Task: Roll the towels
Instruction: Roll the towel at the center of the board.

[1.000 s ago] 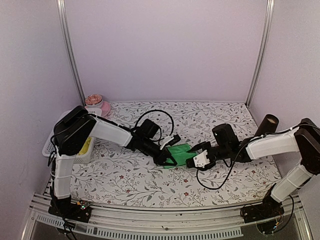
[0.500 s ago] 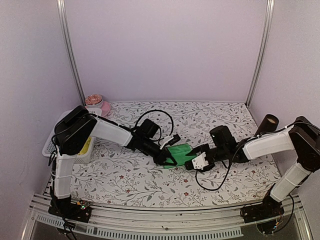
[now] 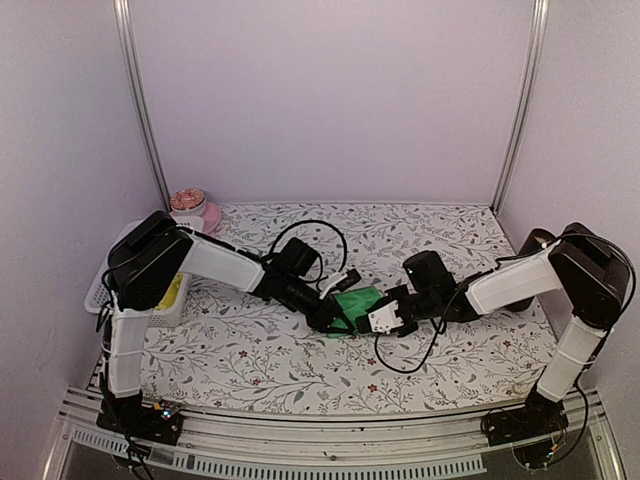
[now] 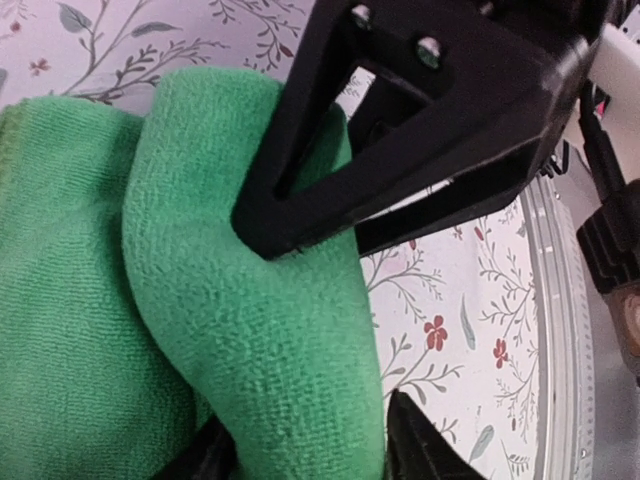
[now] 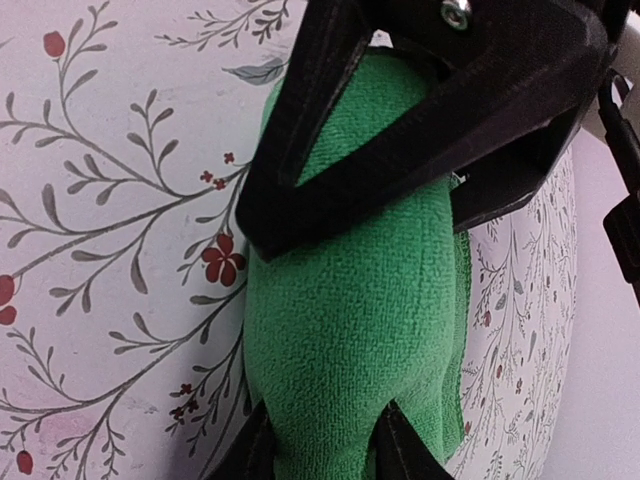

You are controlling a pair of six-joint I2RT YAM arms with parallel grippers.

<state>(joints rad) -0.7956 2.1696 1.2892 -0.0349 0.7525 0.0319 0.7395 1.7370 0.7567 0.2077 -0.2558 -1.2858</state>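
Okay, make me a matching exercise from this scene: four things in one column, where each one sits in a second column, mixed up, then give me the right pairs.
Things:
1. green towel
2. pink bowl
3. yellow towel
4. white basket

Places:
A. inside the white basket
B. far left corner of the table
C. left edge of the table
D. middle of the table

Pairs: 1-D, 2-B, 3-A, 4-C
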